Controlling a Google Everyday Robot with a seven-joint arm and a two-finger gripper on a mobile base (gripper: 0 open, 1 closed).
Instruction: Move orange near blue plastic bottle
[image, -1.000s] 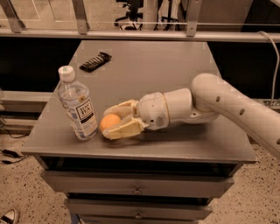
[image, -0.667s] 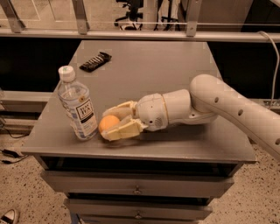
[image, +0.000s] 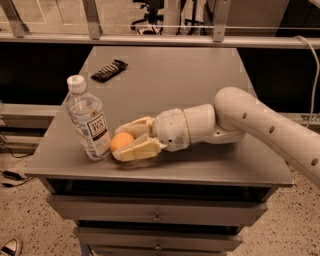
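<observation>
Hand (image: 120, 145), left of frame centre on the counter (image: 200, 170), is opening around the orange (image: 121, 141) and has nudged it slightly leftward; the fruit now sits just beside the blue plastic bottle (image: 90, 122), so releasing seems under way.

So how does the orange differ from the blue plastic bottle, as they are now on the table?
The blue plastic bottle is tall and upright; the orange is low and round. The bottle is clear with a white cap and label; the orange is opaque and plain. The bottle stands free; the orange sits between the fingers of the pincer, low over the table. Both are near the table's front edge, close together.
</observation>
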